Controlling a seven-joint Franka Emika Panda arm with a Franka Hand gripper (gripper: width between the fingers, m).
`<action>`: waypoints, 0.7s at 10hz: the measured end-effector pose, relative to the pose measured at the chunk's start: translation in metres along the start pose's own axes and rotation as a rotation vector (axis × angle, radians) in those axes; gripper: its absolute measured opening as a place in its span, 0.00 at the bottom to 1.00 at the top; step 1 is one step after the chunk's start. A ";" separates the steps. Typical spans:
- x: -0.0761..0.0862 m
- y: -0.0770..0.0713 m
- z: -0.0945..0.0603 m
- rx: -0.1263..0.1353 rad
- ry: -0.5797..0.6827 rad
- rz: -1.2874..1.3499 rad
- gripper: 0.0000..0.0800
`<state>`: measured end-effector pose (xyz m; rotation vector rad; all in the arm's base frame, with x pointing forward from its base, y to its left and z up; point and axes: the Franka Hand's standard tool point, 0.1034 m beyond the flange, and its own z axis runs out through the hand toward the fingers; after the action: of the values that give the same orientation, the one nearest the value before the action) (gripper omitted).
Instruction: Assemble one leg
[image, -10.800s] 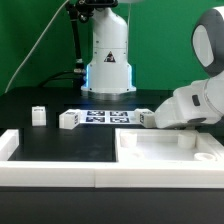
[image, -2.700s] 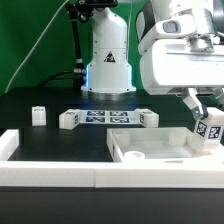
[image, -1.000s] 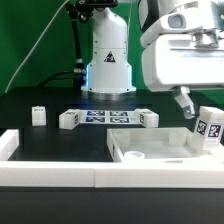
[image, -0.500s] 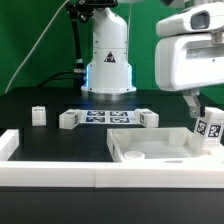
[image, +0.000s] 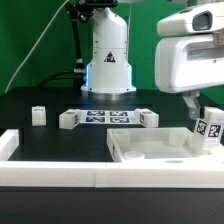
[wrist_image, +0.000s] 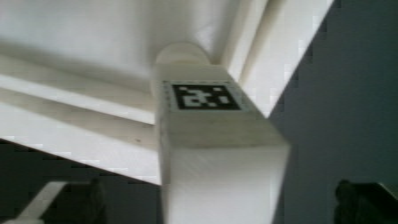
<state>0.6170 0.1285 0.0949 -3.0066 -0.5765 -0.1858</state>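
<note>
A white leg (image: 211, 128) with a square tag stands slightly tilted at the near right corner of the large white panel (image: 160, 150). I cannot tell how it sits in the panel. My gripper (image: 205, 112) hangs over it, one dark finger (image: 192, 103) showing beside its top. In the wrist view the leg (wrist_image: 214, 150) fills the middle. The two dark fingers (wrist_image: 45, 205) stand far out on either side, with dark gaps between them and the leg, so the gripper is open around it. The panel (wrist_image: 89, 60) lies behind.
Three more legs lie on the black table: one at the exterior view's left (image: 38, 115), and one at each end (image: 69, 119) (image: 148, 119) of the marker board (image: 108, 117). The robot base (image: 108, 60) stands behind. A white rail (image: 50, 170) runs along the front.
Over the last second the gripper's body has shifted toward the exterior view's right while the leg stayed at the panel's corner. Nothing has visibly moved in the last half second.
</note>
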 end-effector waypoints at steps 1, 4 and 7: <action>0.000 -0.003 0.000 -0.009 0.024 0.018 0.81; -0.003 -0.004 0.005 -0.015 0.052 0.001 0.76; -0.002 -0.003 0.004 -0.015 0.052 0.002 0.54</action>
<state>0.6141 0.1311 0.0904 -3.0067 -0.5701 -0.2693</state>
